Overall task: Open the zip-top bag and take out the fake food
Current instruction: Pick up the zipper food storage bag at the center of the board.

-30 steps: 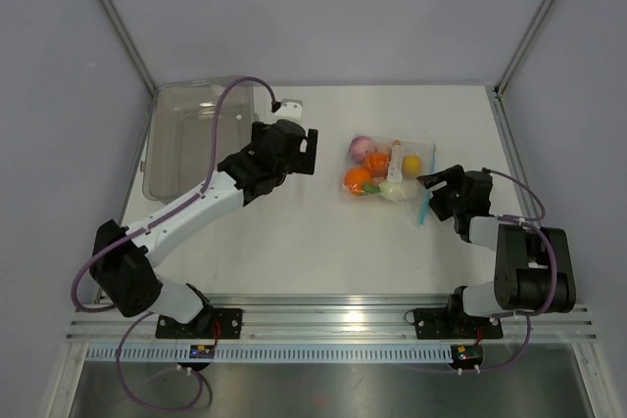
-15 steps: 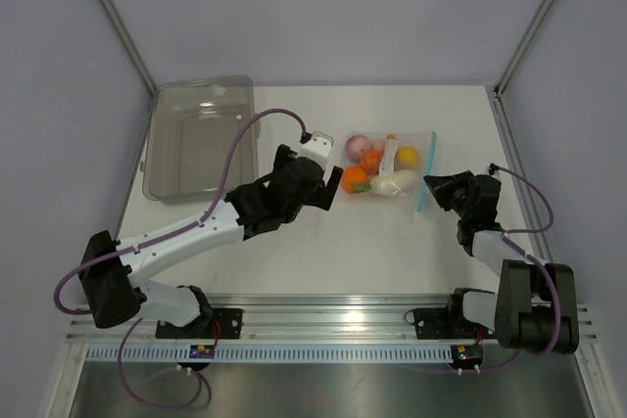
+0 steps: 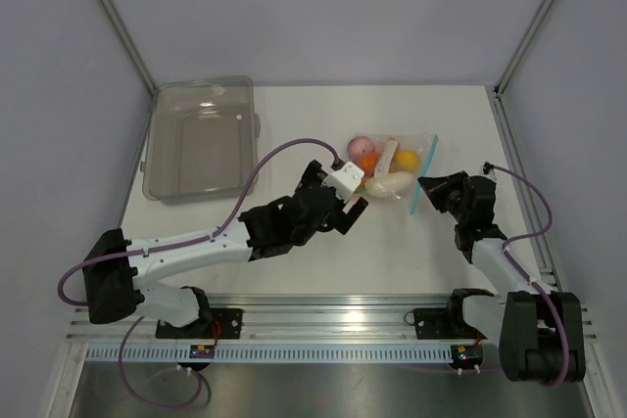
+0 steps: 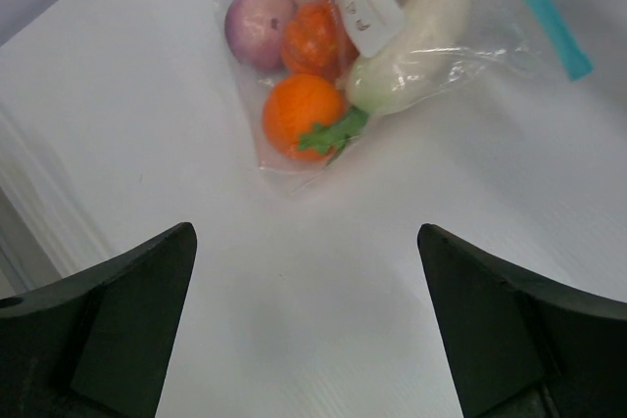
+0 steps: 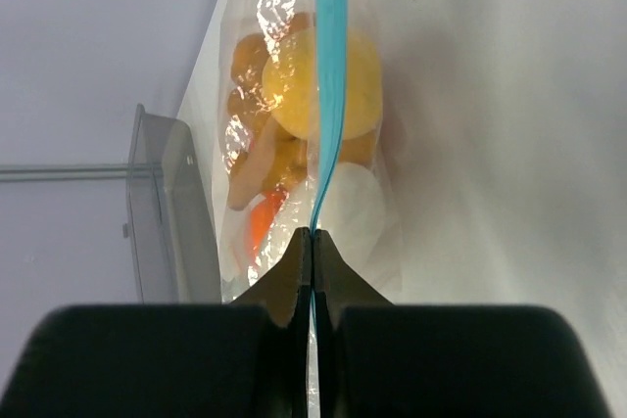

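Observation:
The clear zip-top bag lies on the white table right of centre, its blue zip strip toward the right arm. Inside it shows the fake food: a purple onion, orange pieces, a white radish and a yellow piece. My right gripper is shut on the blue zip strip, pinching it between both fingertips. My left gripper hangs open just short of the bag's near left corner, with only bare table between its fingers.
A smoky-grey translucent tray stands at the back left of the table, and also shows at the left in the right wrist view. Grey walls and metal frame posts enclose the table on three sides.
The right gripper has closed onto the bag's blue zip strip. The left arm has swung from near the tray across to the bag's near left corner, staying open.

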